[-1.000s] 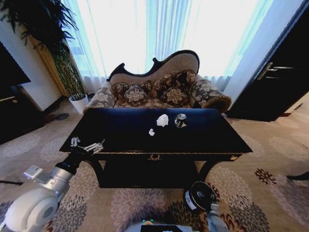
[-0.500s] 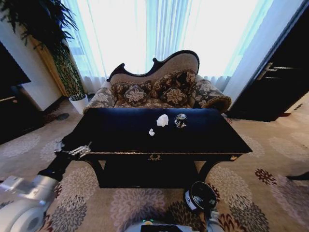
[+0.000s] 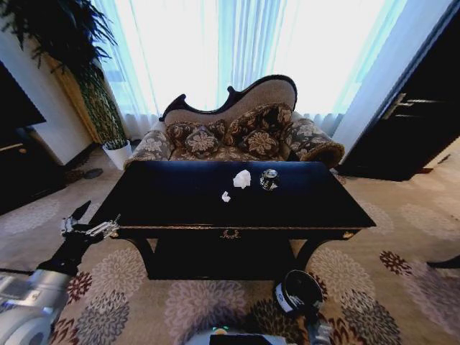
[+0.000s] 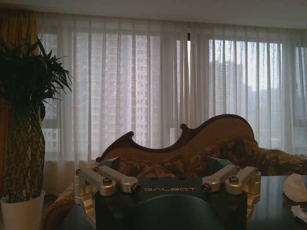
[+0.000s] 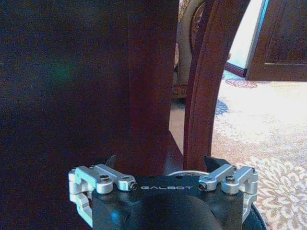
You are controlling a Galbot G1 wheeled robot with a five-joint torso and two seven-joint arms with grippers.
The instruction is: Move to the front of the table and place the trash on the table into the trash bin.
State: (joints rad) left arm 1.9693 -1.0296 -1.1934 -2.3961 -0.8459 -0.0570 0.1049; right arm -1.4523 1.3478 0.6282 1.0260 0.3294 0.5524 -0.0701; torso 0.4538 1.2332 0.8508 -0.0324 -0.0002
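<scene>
The black table (image 3: 180, 205) stands right in front of me. On its far middle lie the trash items: a crumpled white paper wad (image 3: 242, 178), a silvery can (image 3: 269, 179) and a small white scrap (image 3: 226, 196). The dark trash bin (image 3: 298, 292) stands on the carpet below the table's front edge, right of centre. My left gripper (image 3: 90, 226) hangs open and empty just off the table's front left corner. In the left wrist view the same gripper (image 4: 163, 165) faces the sofa, with the paper wad (image 4: 293, 187) at the edge. My right gripper (image 5: 159, 163) is open, low by a table leg (image 5: 206, 81).
A patterned sofa (image 3: 237, 136) stands behind the table before bright curtains. A tall plant in a white pot (image 3: 117, 152) is at the back left, and dark cabinets line the left wall. A dark door (image 3: 417, 122) is at the right. Patterned carpet lies around the table.
My left arm has drawn back to the left, from over the table's front left corner to beside it. The trash, bin and view have stayed put.
</scene>
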